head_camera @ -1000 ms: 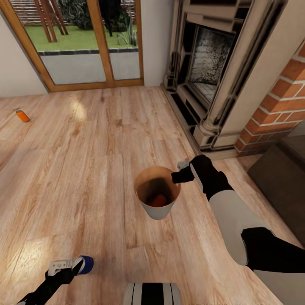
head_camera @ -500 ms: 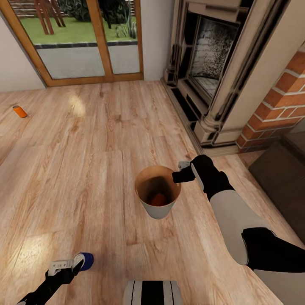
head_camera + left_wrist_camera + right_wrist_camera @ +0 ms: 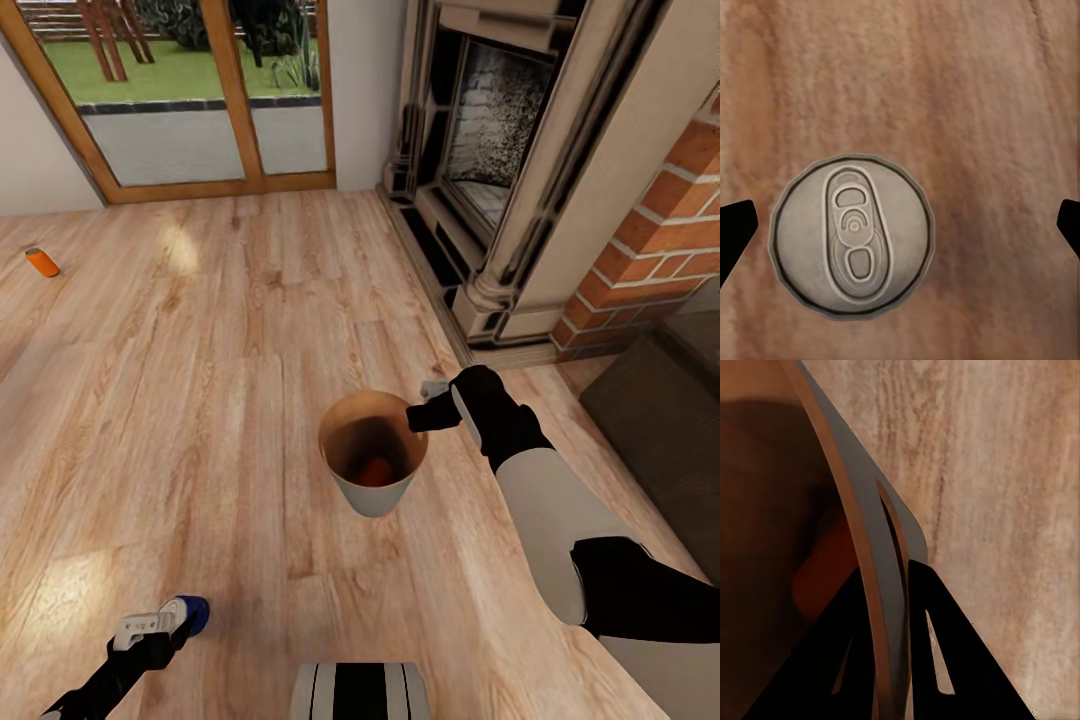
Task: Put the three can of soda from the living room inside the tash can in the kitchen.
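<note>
My right gripper [image 3: 428, 408] is shut on the rim of the grey tash can [image 3: 372, 492], holding it upright above the wood floor. In the right wrist view the fingers [image 3: 937, 660] clamp the bin's wall [image 3: 862, 510]. An orange can of soda [image 3: 376, 470] lies inside, seen also as an orange can [image 3: 825, 570] from the right wrist. A blue can of soda [image 3: 192, 610] stands on the floor under my left gripper [image 3: 160, 628]. Its silver top [image 3: 853, 237] sits between the open left gripper [image 3: 901, 225], nearer one fingertip [image 3: 735, 232]. A second orange can [image 3: 42, 262] lies far left.
This is the living room. A fireplace [image 3: 500, 130] with a brick surround [image 3: 660, 250] rises at the right, and a dark low cabinet [image 3: 660, 410] stands beside my right arm. Glass garden doors [image 3: 200, 100] close the far wall.
The whole picture has shifted a little, so the camera moved. The far orange can and blue can sit slightly further up and left in view. Both arms and the bin keep their places.
</note>
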